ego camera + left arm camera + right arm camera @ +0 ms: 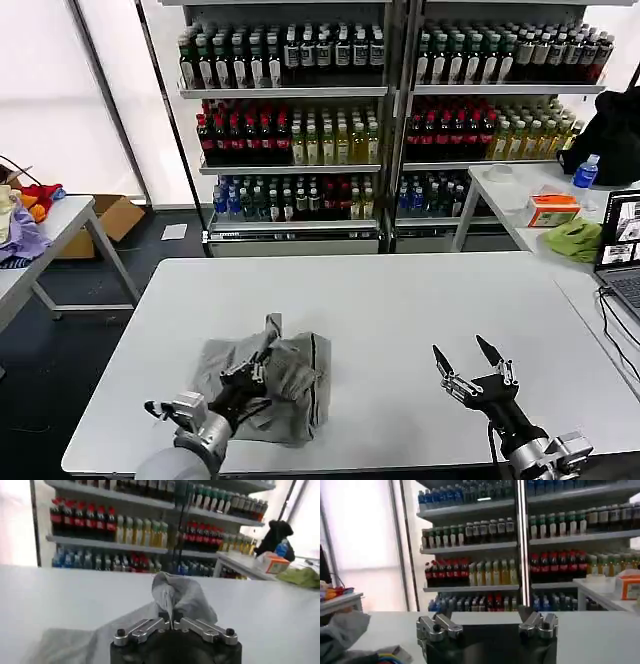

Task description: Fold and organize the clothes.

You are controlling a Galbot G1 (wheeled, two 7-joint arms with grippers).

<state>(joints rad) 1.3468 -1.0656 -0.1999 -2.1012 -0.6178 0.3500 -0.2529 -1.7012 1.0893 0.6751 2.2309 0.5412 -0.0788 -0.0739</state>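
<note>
Grey shirt (275, 385), crumpled in a loose heap on the near left part of the white counter (400, 320), just ahead of my left arm. I read the left tool (262, 368) as pressed together on a raised fold of that shirt: from the left wrist camera the two fingers (150, 626) meet at the centre and a peak of grey cloth (177, 597) stands up from between them. How much cloth sits inside the grip is hidden by the tool body. From the head camera the dark fingers blend into the folds, and I cannot make out a collar or a chest print there.

The right tool (466, 353) hovers over bare counter at the near right, well apart from the shirt, its two fingers spread wide with nothing between them. From the right wrist camera a grey edge of cloth (340, 632) and a few multicoloured wires on my left arm are cut off at the frame corner.

Farther back, a side table (540, 190) at the right carries an orange box (552, 210) and a green cloth (575, 240); a laptop (620, 255) is cropped at the right edge. Shelves of bottles (300, 130) fill the background.
</note>
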